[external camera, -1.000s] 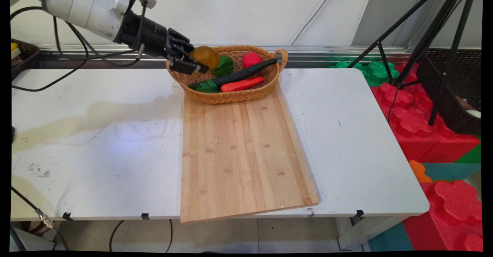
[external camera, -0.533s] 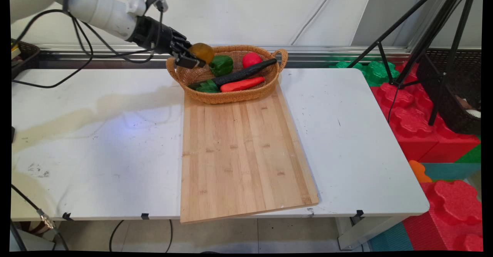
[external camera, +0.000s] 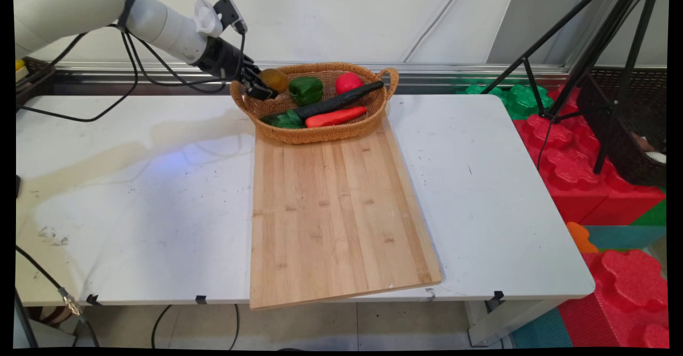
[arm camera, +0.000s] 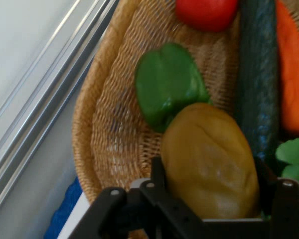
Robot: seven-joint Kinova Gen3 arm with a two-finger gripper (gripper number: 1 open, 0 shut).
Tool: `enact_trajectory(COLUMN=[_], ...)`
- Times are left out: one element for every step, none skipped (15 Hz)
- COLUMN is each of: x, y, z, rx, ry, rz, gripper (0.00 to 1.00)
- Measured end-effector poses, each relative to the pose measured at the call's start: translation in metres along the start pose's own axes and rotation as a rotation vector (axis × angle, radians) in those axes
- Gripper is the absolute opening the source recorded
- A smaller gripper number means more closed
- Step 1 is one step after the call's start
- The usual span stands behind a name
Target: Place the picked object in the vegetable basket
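My gripper (external camera: 261,84) (arm camera: 212,186) is shut on a brown potato (external camera: 274,79) (arm camera: 209,159) and holds it just over the left end of a wicker basket (external camera: 299,132) (arm camera: 104,144). Inside the basket lie a green pepper (external camera: 306,89) (arm camera: 167,89), a red tomato (external camera: 348,82) (arm camera: 207,12), a dark cucumber (external camera: 331,101) (arm camera: 259,74), an orange-red carrot (external camera: 336,116) (arm camera: 294,69) and a green leafy piece (external camera: 285,119) (arm camera: 294,154). The potato hangs right beside the pepper.
A long wooden cutting board (external camera: 336,212) runs from the basket to the table's front edge. Black cables (external camera: 128,78) hang from the arm over the table's back left. A tripod (external camera: 597,52) and red and green foam blocks (external camera: 576,169) stand off the table's right side.
The gripper with the potato has moved back and down toward the basket's left end, away from the camera. The things in the basket have stayed put.
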Motion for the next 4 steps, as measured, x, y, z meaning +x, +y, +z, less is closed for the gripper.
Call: enact_trajectory(x=[-0.002, -0.003, -0.004, -0.004], y=[-0.002, -0.004, -0.005, -0.006], z=[0.005, 0.009, 0.013, 0.016], rx=[0.006, 0.008, 0.009, 0.009], ry=[-0.012, -0.019, -0.024, -0.027], rz=[0.0, 0.002, 0.004, 0.007], gripper=[0.0, 1.0, 1.0, 1.0])
